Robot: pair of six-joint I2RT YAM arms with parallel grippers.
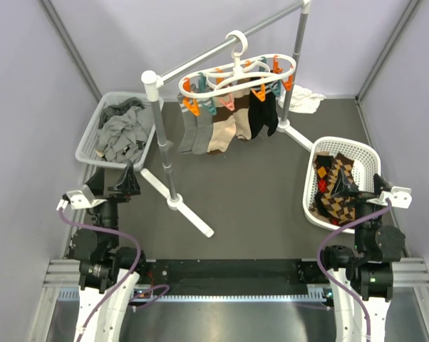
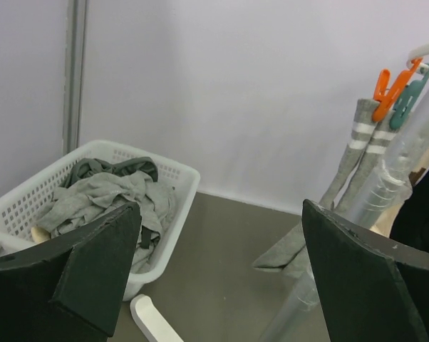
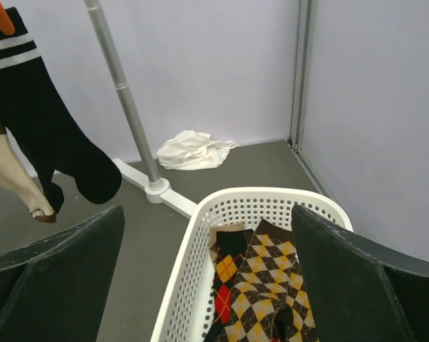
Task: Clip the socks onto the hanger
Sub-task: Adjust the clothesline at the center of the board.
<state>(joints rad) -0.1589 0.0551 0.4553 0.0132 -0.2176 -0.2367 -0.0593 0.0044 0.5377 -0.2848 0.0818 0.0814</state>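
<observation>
The argyle socks (image 1: 334, 187) lie piled in a white basket (image 1: 368, 153) at the right, also in the right wrist view (image 3: 268, 288). The white oval hanger (image 1: 237, 71) with orange and teal clips hangs by its hook from the rail at the back, holding grey, beige and black socks. Two of its clips (image 2: 394, 87) show in the left wrist view. My right gripper (image 1: 351, 187) is open and empty, just above the near part of the argyle basket (image 3: 207, 285). My left gripper (image 1: 122, 178) is open and empty near the grey-sock basket (image 2: 218, 285).
A white-and-silver rail stand (image 1: 166, 146) crosses the middle, its foot (image 1: 189, 214) reaching toward me. A white basket (image 1: 93, 132) of plain grey socks (image 2: 107, 199) sits at left. A crumpled white cloth (image 1: 303, 98) lies at the back right. Walls close both sides.
</observation>
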